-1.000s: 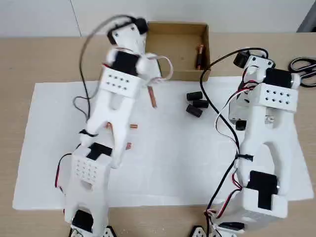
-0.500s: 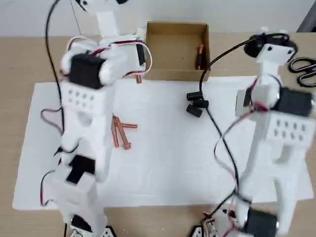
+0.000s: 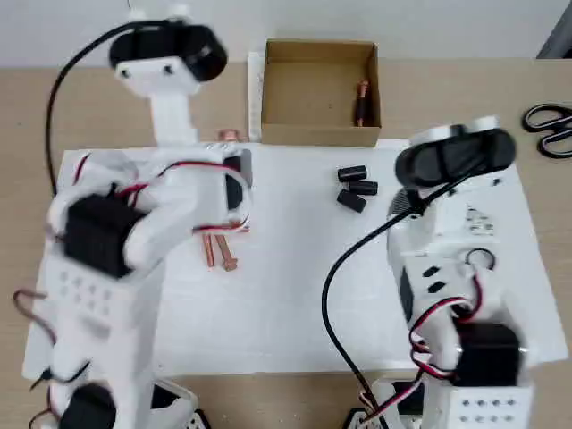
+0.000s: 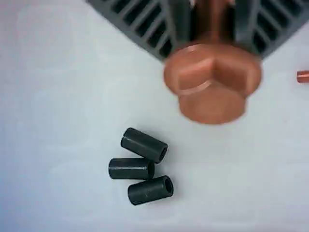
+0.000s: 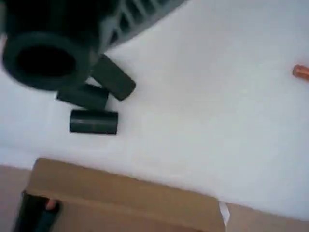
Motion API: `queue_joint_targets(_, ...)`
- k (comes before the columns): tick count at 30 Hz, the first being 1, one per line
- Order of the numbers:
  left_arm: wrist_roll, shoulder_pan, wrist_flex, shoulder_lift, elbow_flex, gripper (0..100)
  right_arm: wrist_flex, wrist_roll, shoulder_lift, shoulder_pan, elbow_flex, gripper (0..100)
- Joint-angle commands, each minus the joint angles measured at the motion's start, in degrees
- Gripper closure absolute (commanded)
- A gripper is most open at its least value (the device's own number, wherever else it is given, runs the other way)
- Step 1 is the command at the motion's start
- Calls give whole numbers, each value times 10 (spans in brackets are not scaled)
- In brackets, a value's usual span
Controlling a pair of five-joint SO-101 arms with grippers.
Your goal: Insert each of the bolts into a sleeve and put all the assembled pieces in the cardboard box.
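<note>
Over the white sheet [image 3: 295,295] both my arms have lifted and drawn back. My left gripper [image 4: 212,19] clamps a bolt [image 4: 212,79] and my right gripper [image 5: 63,24] pinches a sleeve [image 5: 46,60], so mating comes next. The box [image 3: 317,136] holds 1 finished piece [image 3: 362,101]. 3 spare sleeves [image 3: 356,188] and the loose bolts [image 3: 217,250] lie well apart, with open sheet between them.

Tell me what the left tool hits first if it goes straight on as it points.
Probably the bare white sheet, beside the three black sleeves; its held bolt would touch first. Depth unclear.
</note>
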Motion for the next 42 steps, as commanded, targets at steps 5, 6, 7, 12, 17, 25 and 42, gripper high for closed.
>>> queue_joint_targets(5,-5,-26,-107,-94,115,995,-195,7,-131,-20,235,992)
queue_joint_targets(6,-5,-30,-125,-101,131,995,-204,7,-146,-21,257,992)
queue_joint_targets(7,-5,-33,-143,-107,148,995,-211,7,-160,-21,276,992)
queue_joint_targets(12,-5,-30,-231,-126,215,995,-247,2,-247,-45,372,991)
queue_joint_targets(17,-3,-29,-303,-127,263,995,-318,4,-392,-65,493,992)
queue_joint_targets(25,36,68,-422,-127,369,995,-325,-9,-375,-93,538,992)
queue_joint_targets(42,19,114,-521,-250,462,995,-279,-86,-374,-188,541,995)
